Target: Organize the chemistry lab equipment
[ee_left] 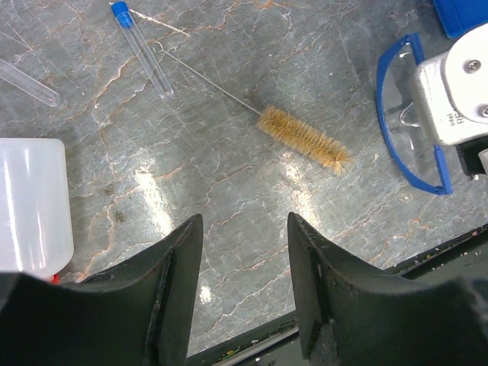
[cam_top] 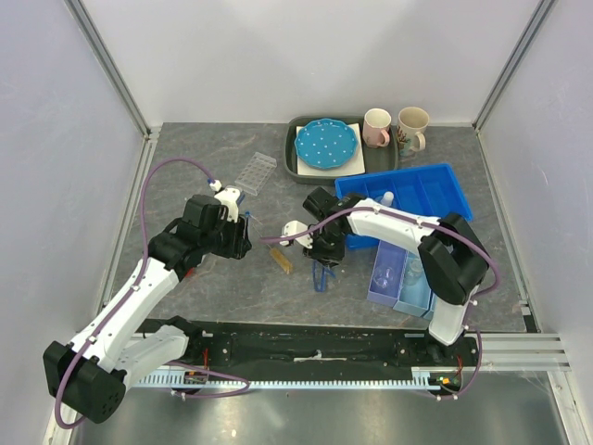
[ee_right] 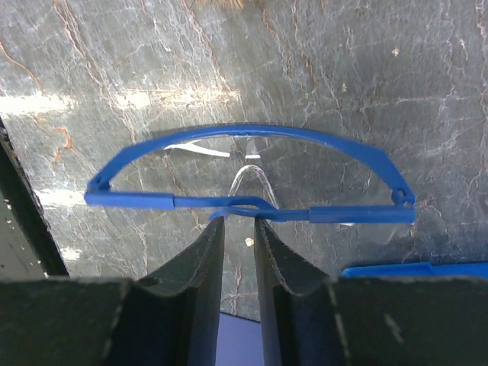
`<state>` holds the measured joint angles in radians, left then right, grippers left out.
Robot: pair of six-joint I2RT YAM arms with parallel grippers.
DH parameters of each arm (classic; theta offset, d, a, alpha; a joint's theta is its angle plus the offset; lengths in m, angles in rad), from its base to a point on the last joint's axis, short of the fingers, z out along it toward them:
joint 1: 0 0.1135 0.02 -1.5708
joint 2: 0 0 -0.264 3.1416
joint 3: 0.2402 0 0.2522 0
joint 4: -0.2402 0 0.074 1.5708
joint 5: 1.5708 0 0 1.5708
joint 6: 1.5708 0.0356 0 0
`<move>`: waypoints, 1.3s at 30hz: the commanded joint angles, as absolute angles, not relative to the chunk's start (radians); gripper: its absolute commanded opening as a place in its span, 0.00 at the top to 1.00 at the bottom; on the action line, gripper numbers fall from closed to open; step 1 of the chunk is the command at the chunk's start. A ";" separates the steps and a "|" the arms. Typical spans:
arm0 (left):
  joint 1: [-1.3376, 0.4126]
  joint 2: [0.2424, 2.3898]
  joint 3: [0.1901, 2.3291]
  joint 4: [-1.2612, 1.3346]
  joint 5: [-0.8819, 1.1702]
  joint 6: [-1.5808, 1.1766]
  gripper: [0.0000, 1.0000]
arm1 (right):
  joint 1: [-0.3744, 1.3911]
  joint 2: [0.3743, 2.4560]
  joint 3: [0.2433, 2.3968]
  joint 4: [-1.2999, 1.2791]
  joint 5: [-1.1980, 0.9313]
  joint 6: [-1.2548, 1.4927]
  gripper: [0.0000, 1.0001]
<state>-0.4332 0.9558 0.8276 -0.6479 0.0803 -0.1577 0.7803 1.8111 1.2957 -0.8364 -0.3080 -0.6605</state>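
Note:
A tube brush with tan bristles (ee_left: pixel 303 139) on a thin wire lies on the table ahead of my left gripper (ee_left: pixel 244 229), which is open and empty above bare table. A blue-capped tube (ee_left: pixel 141 47) and a second clear tube (ee_left: pixel 27 82) lie further off. A white bottle (ee_left: pixel 30 202) lies at its left. My right gripper (ee_right: pixel 238 223) hovers low over blue-framed safety glasses (ee_right: pixel 252 200), its jaws a narrow gap apart with nothing between them and the tips at the folded arms. The brush (cam_top: pixel 280 260) and glasses (cam_top: pixel 321 275) lie mid-table. A clear rack (cam_top: pixel 256 171) lies behind.
A blue bin (cam_top: pixel 435 190) stands at the right. A smaller pale-blue tray (cam_top: pixel 382 292) with clear glassware is in front of it. A dark tray (cam_top: pixel 296 165) at the back holds a blue dotted plate (cam_top: pixel 325 144) and one mug, with another mug beside the tray.

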 commanded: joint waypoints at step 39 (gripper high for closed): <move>-0.430 0.925 0.822 -0.607 0.078 -0.176 0.45 | 0.749 1.649 1.062 -0.474 -0.241 -0.963 0.03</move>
